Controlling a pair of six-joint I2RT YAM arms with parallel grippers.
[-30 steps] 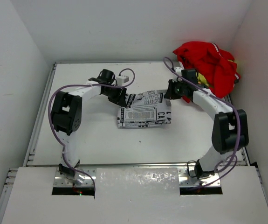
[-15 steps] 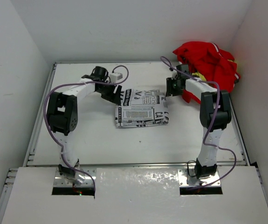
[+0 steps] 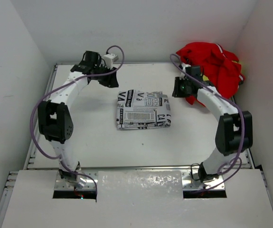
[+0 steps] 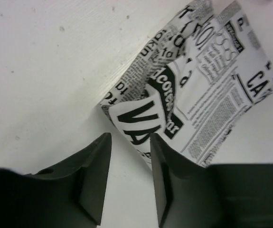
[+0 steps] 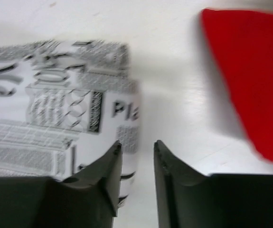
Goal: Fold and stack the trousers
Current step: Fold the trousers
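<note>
Centrally in the top view, the trousers lie folded into a flat, roughly square packet on the table. The left claw hangs to the packet's upper left, apart from it. In the left wrist view that claw is spread with nothing between its fingers, and a folded corner of the trousers lies just past the fingertips, filling the upper right. The right claw sits off the packet's upper right corner, between it and a red garment. In its own view this claw stands slightly parted and empty, trousers at left, red garment at upper right.
</note>
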